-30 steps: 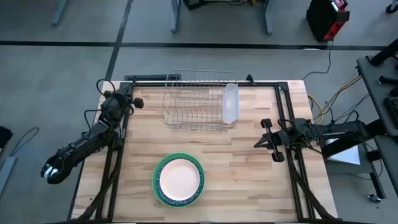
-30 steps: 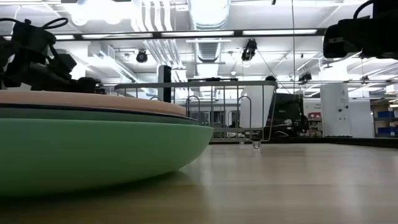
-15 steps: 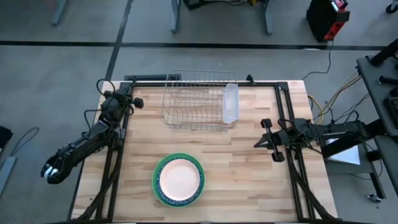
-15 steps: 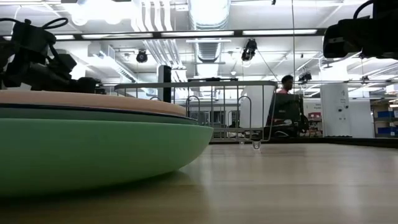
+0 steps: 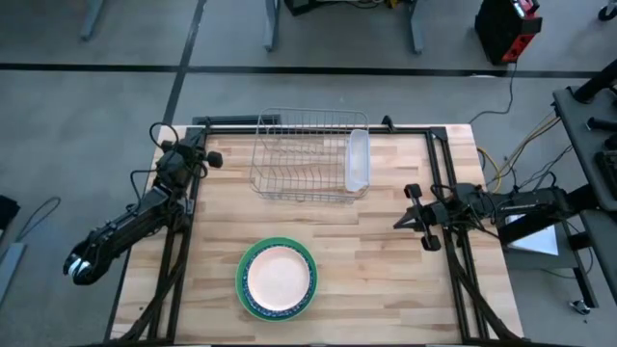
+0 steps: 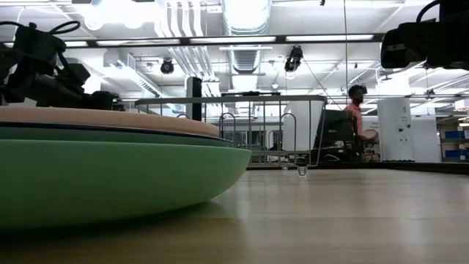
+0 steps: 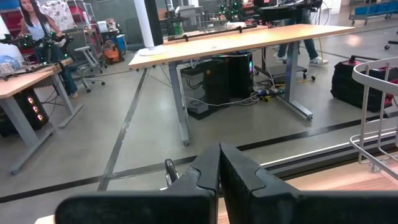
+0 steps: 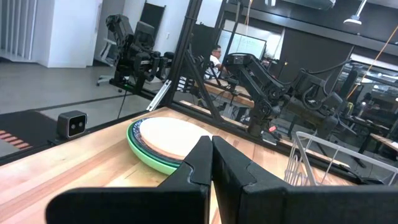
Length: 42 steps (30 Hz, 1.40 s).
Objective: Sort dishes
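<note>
The dishes [image 5: 277,279] sit as one stack near the table's front edge, at the middle. A peach-pink shallow bowl [image 5: 279,274] lies on top, and the large green plate [image 6: 117,176] at the bottom rests on the wood. The stack also shows in the right wrist view [image 8: 163,138]. My left gripper [image 5: 214,157] waits shut at the far left corner, well away from the stack; its wrist view shows the fingers [image 7: 219,152] closed together. My right gripper [image 5: 399,223] waits shut at the right side, pointing toward the stack, its fingers [image 8: 210,144] closed on nothing.
A silver wire rack [image 5: 307,154] stands at the far middle of the table, with a clear plastic tray [image 5: 358,160] along its right side. Black frame bars [image 5: 174,260] run along both table sides. Bare wood lies between rack and stack. A person [image 6: 357,114] moves in the room behind.
Neither arm nor the dishes have moved. In the room behind the table, a person has come into sight and walked toward the right.
</note>
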Available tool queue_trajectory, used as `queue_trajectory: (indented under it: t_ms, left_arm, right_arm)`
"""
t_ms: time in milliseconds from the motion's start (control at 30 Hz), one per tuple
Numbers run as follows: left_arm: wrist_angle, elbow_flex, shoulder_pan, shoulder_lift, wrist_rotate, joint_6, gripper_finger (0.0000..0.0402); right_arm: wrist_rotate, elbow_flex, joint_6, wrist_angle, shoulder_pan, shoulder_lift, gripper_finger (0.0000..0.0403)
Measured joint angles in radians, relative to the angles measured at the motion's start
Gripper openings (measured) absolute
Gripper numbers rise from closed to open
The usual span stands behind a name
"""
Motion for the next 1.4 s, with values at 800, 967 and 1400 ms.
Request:
queue_trajectory:
  t_ms: [800,967,1400]
  left_arm:
    - [0.000,0.000,0.000,0.000,0.000,0.000,0.0000]
    - [0.000,0.000,0.000,0.000,0.000,0.000,0.0000]
    - [0.000,0.000,0.000,0.000,0.000,0.000,0.0000]
  right_arm:
    - [0.000,0.000,0.000,0.000,0.000,0.000,0.0000]
    - [0.062,0.000,-0.143,0.025,0.000,0.000,0.0000]
    - [0.090,0.001,-0.177,0.023,0.000,0.000,0.0000]
